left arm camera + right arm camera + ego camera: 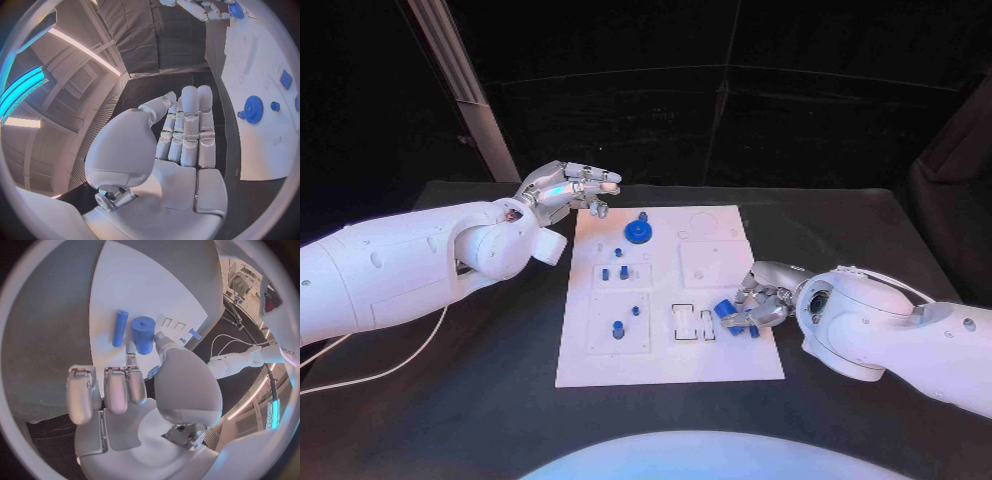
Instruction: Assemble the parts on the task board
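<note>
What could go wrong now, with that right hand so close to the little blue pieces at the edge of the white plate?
The right hand hovers over loose blue cylinders near the task board edge; a clumsy grasp might roll one off onto the table. I cannot tell whether it already holds a piece. The left hand sits close to the blue gear and might bump it if it moves in.

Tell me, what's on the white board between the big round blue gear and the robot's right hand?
In the head view, between the blue gear and the right hand lies mostly bare white task board, with a faint square outline on it. No blue parts sit there.
</note>
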Motion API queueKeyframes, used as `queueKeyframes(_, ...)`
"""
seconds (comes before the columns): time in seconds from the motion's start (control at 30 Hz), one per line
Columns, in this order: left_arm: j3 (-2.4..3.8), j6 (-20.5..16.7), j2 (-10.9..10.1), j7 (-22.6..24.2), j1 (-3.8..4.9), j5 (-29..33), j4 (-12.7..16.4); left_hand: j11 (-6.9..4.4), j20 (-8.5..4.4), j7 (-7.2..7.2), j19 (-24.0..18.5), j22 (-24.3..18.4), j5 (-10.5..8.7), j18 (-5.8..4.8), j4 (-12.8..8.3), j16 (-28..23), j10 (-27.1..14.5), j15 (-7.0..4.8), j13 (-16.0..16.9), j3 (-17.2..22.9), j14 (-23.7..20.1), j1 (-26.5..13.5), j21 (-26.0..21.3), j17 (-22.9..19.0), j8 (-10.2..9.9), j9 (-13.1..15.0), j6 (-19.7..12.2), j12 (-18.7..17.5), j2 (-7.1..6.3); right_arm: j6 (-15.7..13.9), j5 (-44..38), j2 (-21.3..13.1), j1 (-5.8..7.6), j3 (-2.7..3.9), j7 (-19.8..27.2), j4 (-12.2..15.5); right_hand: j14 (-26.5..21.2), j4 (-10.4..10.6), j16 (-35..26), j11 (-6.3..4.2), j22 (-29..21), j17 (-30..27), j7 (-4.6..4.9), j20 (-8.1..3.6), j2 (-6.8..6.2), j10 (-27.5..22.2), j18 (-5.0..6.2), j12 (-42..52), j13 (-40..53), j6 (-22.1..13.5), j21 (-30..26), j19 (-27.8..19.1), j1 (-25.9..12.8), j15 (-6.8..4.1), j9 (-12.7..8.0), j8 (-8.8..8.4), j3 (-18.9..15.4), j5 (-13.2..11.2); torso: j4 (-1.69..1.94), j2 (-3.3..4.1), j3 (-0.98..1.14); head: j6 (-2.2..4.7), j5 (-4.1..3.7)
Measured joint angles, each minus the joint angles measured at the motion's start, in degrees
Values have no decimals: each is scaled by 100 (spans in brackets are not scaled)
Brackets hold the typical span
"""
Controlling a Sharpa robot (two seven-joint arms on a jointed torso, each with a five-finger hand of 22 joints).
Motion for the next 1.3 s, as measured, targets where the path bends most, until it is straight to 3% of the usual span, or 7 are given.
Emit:
queueKeyframes(0.4,-1,2,-17,-4,0,0,6,0,0,0,0,0,0,0,0,0,0,0,0,0,0,0,0,0,0,0,0,0,0,17,-109,94,-36,19,-84,-75,0,49,24,0,0,0,0,0,28,0,0,0,-1,1,0,0,48,0,125,17,13,0,-1,-7,-2,-12,4)
queueKeyframes(0.53,-2,3,-19,-5,0,0,9,0,0,0,0,0,0,0,0,0,0,0,0,0,0,0,0,0,0,0,0,0,0,-33,-111,88,-47,17,-95,-59,0,93,24,0,0,-1,-54,0,50,0,0,23,-1,74,0,0,71,0,192,48,56,0,-3,-10,-2,-7,5)
queueKeyframes(0.67,-2,4,-22,-6,0,0,10,0,0,0,0,1,0,0,0,0,0,0,0,0,0,0,0,0,0,0,0,0,0,-205,-63,2,-70,1,-85,45,0,133,24,0,-1,-1,-62,0,158,-1,1,23,-1,125,0,0,179,1,278,61,123,59,-5,-10,-1,5,2)
queueKeyframes(1.0,-2,6,-6,-6,0,0,6,2,0,0,0,-2,0,0,-10,0,-2,0,0,-10,0,0,0,-1,0,0,0,0,0,-1018,280,-204,-70,4,161,463,0,149,24,-12,-1,-1,-101,0,221,11,1,23,-1,234,0,0,175,1,479,88,213,335,-3,-10,0,32,-12)
queueKeyframes(1.3,-4,7,-4,-6,0,0,8,21,0,0,0,-11,0,0,-16,0,-21,0,0,-16,0,0,0,-6,0,0,0,0,0,-1066,654,1,-68,5,233,461,0,185,24,-43,-1,-2,-101,0,268,-1,0,44,-1,235,0,0,144,1,525,64,248,366,4,-5,-3,16,6)
